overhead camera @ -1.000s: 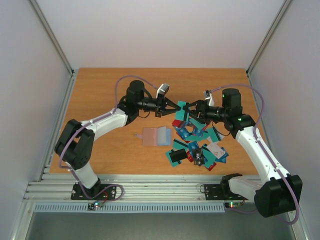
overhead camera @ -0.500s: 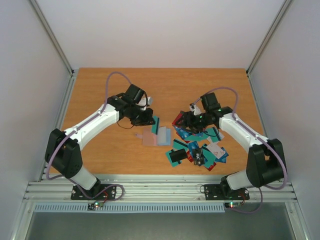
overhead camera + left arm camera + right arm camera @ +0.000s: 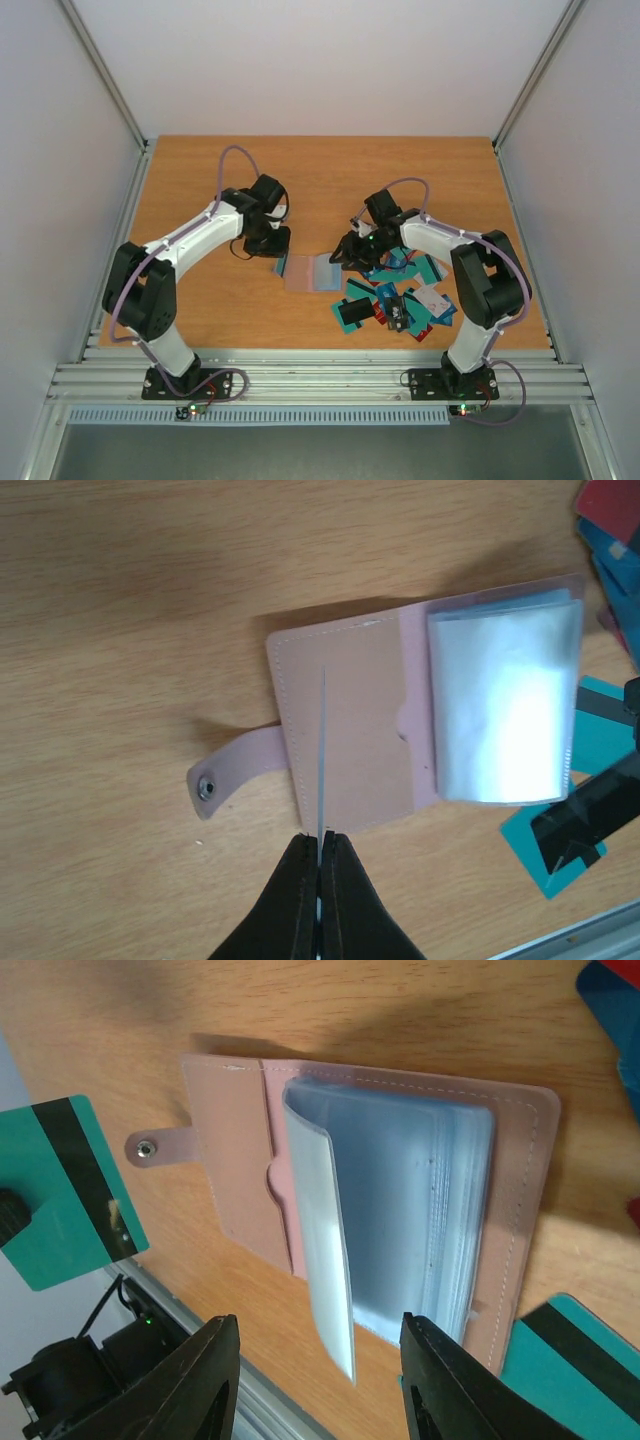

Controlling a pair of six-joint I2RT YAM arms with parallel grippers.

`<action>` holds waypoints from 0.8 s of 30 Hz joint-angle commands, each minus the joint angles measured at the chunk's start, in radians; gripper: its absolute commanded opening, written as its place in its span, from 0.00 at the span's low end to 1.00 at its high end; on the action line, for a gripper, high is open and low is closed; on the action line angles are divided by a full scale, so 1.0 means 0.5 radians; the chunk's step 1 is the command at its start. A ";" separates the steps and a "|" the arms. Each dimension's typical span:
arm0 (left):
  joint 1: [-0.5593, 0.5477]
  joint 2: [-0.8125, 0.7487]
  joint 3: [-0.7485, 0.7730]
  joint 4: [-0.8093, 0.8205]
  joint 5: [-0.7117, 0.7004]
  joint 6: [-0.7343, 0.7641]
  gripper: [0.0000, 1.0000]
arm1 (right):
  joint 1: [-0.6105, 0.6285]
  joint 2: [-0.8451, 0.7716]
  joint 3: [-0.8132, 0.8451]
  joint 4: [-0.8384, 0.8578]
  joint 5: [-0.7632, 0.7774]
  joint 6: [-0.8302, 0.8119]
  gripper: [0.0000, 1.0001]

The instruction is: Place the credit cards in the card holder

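One thin card (image 3: 65, 1195), stitched pink holder (image 3: 235, 1160)

Under me lies an orange-brown wooden table (image 3: 330, 170), grain showing. Ribbed aluminium rails (image 3: 320, 372) run along its near edge; plain white walls (image 3: 320, 60) enclose it, grey metal struts (image 3: 108, 75) at the back corners.

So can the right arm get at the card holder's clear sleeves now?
Probably yes: the right gripper hangs open over the card holder's sleeves, nothing between; the left gripper holds its card beside them.
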 commanded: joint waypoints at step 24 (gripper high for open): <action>0.032 -0.277 -0.032 -0.188 0.050 0.120 0.00 | 0.221 0.399 0.343 0.274 -0.273 0.076 0.42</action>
